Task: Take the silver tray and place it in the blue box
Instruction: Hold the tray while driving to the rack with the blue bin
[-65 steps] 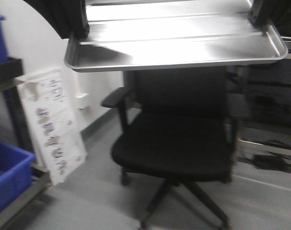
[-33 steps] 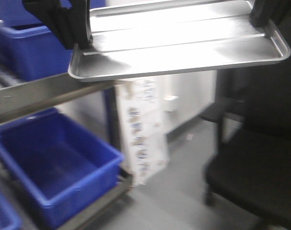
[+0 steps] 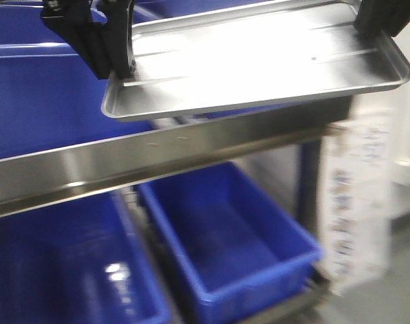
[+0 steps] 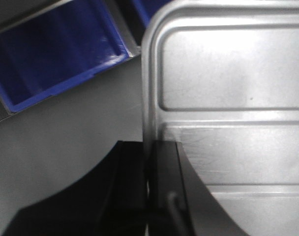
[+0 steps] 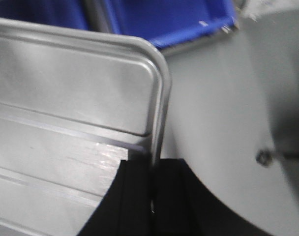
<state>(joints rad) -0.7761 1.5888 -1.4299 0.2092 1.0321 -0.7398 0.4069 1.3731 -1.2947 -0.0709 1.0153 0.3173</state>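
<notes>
Steel shelf rail (image 3: 191,152) crosses below the silver tray (image 3: 259,61).

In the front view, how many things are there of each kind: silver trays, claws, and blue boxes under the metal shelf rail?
silver tray: 1
claws, the left claw and the right claw, each shut on the tray's rim: 2
blue boxes under the shelf rail: 2
Total: 5

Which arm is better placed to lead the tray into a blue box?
Left, slightly. Left end effector and right end effector both grip the tray's short ends and must move together, but in front view the left end sits above the blue boxes; the right juts past the rack.
</notes>
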